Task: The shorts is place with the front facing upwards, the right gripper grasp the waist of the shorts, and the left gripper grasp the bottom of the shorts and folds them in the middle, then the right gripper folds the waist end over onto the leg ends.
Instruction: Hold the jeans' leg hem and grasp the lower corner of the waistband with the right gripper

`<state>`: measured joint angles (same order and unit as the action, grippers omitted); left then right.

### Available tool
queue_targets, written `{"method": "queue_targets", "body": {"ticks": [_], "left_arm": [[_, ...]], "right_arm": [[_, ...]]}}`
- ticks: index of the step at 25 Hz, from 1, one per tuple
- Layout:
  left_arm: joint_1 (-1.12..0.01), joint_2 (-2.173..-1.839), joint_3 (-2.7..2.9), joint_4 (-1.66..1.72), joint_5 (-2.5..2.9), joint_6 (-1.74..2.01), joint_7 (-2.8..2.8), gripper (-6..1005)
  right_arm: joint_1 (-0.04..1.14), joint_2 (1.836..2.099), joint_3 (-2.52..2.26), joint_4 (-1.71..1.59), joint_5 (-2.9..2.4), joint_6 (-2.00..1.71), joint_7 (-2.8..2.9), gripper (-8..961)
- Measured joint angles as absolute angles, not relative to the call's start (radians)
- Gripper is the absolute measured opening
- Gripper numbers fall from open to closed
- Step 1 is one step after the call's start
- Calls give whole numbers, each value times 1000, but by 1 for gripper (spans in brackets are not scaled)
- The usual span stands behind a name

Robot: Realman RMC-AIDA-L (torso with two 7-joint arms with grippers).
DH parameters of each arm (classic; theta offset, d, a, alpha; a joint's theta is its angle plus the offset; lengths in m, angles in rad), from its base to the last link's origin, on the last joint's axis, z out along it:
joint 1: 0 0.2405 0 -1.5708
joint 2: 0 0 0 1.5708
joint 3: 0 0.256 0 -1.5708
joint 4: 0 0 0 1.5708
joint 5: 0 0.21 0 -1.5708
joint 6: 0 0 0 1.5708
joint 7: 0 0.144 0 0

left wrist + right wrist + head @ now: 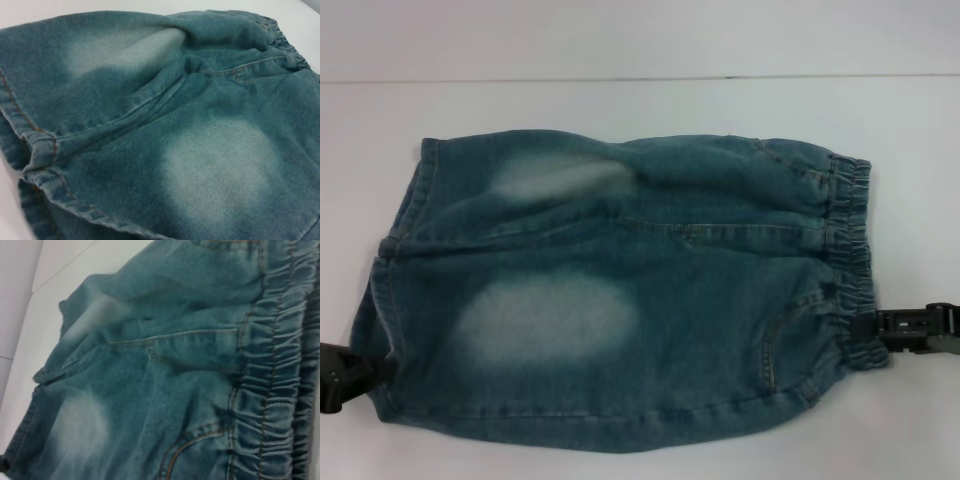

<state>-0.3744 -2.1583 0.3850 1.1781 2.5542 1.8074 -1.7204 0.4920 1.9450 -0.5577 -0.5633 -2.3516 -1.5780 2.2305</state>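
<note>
The blue denim shorts (620,300) lie spread on the white table, elastic waist (850,230) to the right and leg ends (390,260) to the left. My right gripper (868,338) is at the near end of the waistband, its black fingers open at the gathered edge. At the near leg's hem, my left gripper (375,372) pinches the fabric. The left wrist view is filled by the leg hem (40,145) and faded denim. The elastic waist (270,390) runs down the right side of the right wrist view. Neither wrist view shows fingers.
The white table (640,110) runs beyond the shorts to a seam line at the back. A bare strip of table (920,430) shows at the right and along the front edge.
</note>
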Motion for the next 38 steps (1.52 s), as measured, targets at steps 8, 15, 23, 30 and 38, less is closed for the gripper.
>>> {"method": "queue_targets", "body": {"ticks": [8,15,23,30,38], "left_arm": [[-376,-2159,385,1177,2554,1809,-1720,28],[-377,-2160,387,1175,2554,1809,-1723,28],[-376,-2161,388,1175,2554,1811,-1724,28],[-376,-2161,395,1177,2551,1812,-1725,28],[-376,-2161,395,1178,2550,1818,-1727,28]], "right_arm": [[498,1937,-545,-558,-2340,-1613,2228,914],[502,1932,-522,-562,-2339,-1616,2225,914],[503,1930,-522,-558,-2339,-1613,2221,913],[501,1926,-524,-558,-2345,-1611,2223,913],[507,1924,-519,-533,-2339,-1617,2219,913]]}}
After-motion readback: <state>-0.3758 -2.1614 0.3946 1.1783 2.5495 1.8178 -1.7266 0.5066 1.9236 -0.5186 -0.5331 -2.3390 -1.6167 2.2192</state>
